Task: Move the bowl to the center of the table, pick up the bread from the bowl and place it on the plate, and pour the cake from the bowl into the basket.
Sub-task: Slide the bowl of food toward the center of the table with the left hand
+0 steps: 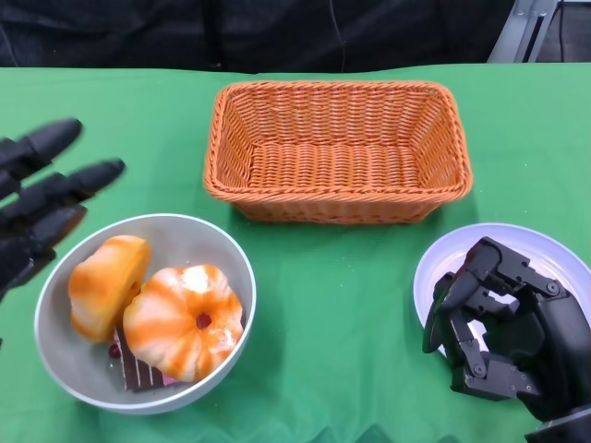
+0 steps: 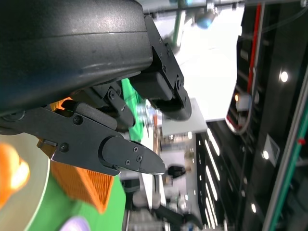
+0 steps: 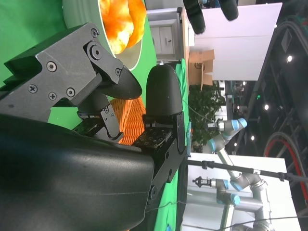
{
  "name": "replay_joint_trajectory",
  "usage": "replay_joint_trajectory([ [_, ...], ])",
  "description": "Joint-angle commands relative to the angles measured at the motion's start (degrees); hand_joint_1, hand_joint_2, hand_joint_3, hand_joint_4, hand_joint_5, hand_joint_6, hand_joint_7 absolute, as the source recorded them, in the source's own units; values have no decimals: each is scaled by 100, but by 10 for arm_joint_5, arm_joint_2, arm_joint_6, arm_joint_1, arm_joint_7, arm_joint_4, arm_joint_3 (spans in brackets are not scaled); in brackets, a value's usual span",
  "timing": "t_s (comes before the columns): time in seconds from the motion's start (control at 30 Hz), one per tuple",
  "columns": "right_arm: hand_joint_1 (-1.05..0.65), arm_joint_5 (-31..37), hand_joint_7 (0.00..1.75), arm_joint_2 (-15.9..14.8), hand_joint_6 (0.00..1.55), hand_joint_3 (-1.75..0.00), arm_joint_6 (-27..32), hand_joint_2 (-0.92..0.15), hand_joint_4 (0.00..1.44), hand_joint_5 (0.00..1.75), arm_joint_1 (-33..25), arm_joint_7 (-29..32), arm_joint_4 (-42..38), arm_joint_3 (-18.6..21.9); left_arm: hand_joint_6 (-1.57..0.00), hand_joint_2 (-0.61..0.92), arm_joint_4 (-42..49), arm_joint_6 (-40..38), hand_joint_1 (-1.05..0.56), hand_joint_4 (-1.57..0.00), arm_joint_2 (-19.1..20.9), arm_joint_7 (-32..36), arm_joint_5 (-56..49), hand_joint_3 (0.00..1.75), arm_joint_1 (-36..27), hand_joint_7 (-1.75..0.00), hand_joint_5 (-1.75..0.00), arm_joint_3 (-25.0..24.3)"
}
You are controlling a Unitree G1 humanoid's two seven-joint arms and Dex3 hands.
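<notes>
A grey bowl [image 1: 185, 238] sits at the front left of the green table. It holds an orange-and-white round bread [image 1: 185, 323], a smaller loaf [image 1: 108, 284] and a dark cake slice [image 1: 138, 371] partly under the bread. My left hand [image 1: 42, 198] hovers just left of the bowl's rim with its fingers spread, holding nothing. My right hand [image 1: 503, 337] hangs over the near part of the white plate [image 1: 545, 247], fingers loosely bent with a gap, and it holds nothing. The right wrist view shows the bread [image 3: 122, 19] and the bowl's rim [image 3: 137, 53] beyond the fingers.
A brown wicker basket [image 1: 337, 152] stands at the back centre with nothing in it; it also shows as basket [image 3: 130, 120] and basket [image 2: 79, 185]. Green cloth [image 1: 332, 305] lies bare between bowl and plate. The table's far edge runs behind the basket.
</notes>
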State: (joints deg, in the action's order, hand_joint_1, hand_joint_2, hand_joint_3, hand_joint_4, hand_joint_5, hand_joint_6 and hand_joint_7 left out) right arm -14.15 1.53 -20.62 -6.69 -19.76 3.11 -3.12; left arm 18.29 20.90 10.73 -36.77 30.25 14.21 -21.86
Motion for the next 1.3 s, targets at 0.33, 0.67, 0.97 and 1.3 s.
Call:
replay_joint_trajectory([
  [0.33,-10,-2,158,-3,63,-122,-7,-55,75,175,2,-3,-6,4,-40,92,184,117,-74,-40,43,43,-87,27,58,0,0,-13],
  [0.67,-11,9,158,0,63,-122,-19,-54,75,175,0,5,-8,4,-36,92,323,220,-81,-37,85,113,-203,42,88,0,0,25],
  [0.97,-11,3,159,-4,62,-124,-10,-54,75,175,0,0,-4,4,-32,92,412,264,-76,-33,110,161,-268,47,108,0,-1,64],
  [1.3,-11,1,158,-4,63,-122,-11,-54,74,175,-1,-3,-3,4,-33,92,464,266,-73,-35,111,199,-289,45,117,0,-1,83],
])
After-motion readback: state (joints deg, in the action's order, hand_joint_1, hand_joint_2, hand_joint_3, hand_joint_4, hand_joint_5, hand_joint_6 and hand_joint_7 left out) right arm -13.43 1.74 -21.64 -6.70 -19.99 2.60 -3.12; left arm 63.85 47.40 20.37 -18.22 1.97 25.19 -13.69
